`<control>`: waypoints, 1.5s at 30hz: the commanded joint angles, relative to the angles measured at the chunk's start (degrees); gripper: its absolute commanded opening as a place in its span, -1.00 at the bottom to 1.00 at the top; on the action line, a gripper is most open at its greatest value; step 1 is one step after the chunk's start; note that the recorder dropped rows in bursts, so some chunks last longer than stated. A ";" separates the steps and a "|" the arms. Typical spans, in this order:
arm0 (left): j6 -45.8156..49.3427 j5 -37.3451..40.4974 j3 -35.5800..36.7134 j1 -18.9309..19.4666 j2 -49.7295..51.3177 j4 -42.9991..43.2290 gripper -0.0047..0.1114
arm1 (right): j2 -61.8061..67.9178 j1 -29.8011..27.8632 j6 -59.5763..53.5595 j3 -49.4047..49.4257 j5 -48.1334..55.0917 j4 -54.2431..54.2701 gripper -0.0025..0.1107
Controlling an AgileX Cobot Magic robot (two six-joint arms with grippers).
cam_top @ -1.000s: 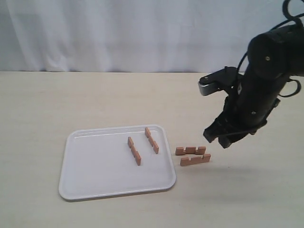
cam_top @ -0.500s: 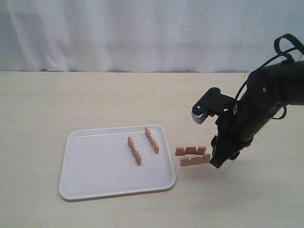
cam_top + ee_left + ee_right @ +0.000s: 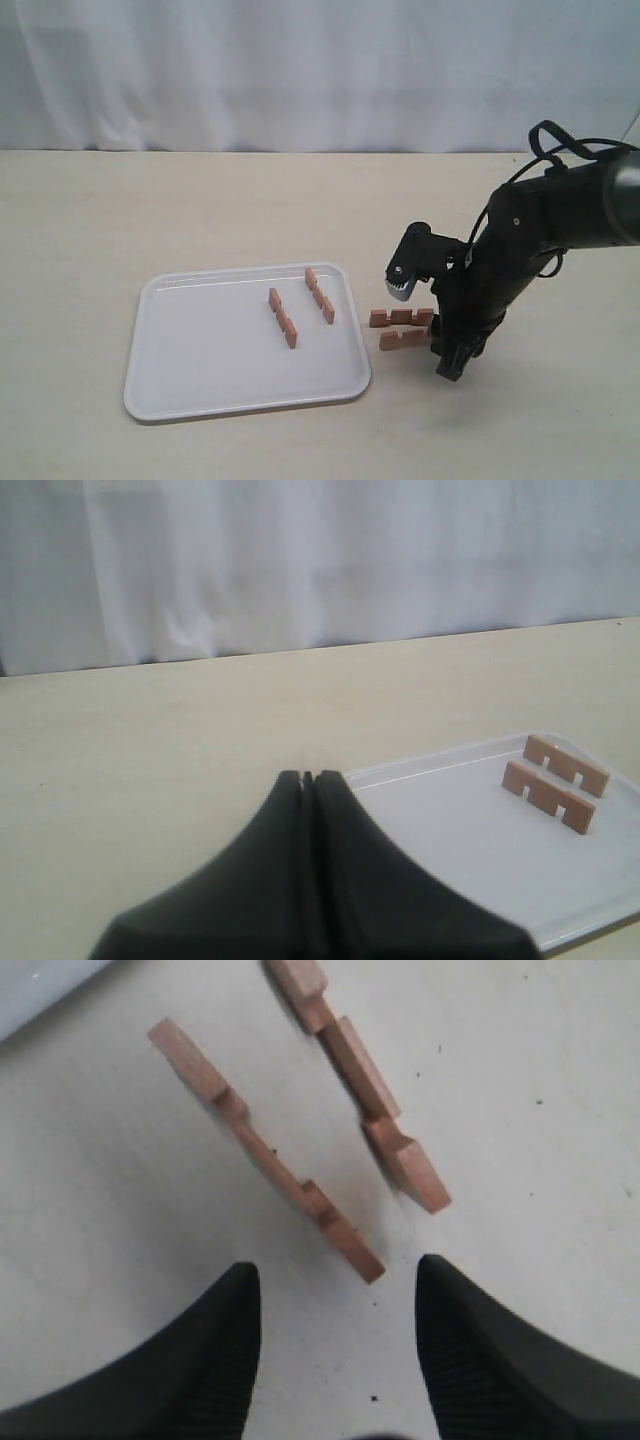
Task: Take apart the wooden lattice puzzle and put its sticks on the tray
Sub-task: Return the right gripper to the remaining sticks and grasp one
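Exterior: the tray (image 3: pixel 200 400) holds 2 sticks (image 3: pixel 283 318). The 2 loose sticks (image 3: pixel 401 317) lie on the table (image 3: pixel 150 220) just right of it, with the right gripper (image 3: pixel 447 358) low at their right ends.

Left wrist: the left gripper (image 3: pixel 308 780) is pinched shut, so the right arm's closer.

Right wrist: fingers (image 3: pixel 480 1350) spread wide, and the nearer stick (image 3: pixel 265 1150) points lengthwise away, its end between them.

Two reddish-brown wooden sticks (image 3: pixel 283 318) lie on the white plastic tray (image 3: pixel 200 370); two more sticks (image 3: pixel 403 339) lie on the beige worktop (image 3: pixel 100 220), the black right pincer (image 3: pixel 441 345) perhaps touching them.
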 commanded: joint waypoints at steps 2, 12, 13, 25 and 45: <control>-0.18 -0.72 0.13 0.05 0.02 -0.04 -0.92 | 1.86 0.05 -4.67 0.27 -1.00 3.62 -0.14; -0.18 -0.72 0.13 0.05 0.02 -0.04 -0.92 | 2.26 0.05 -4.67 0.27 -0.85 3.63 -0.14; -0.18 -0.72 0.13 0.05 0.02 -0.04 -0.92 | 2.26 0.05 -4.67 0.27 -0.85 3.63 -0.14; -0.18 -0.72 0.13 0.05 0.02 -0.04 -0.92 | 2.26 0.05 -4.07 0.27 -1.19 3.63 -0.14; -0.18 -0.72 0.13 0.05 0.02 -0.04 -0.92 | 2.26 0.05 -2.12 0.17 6.87 3.63 -0.88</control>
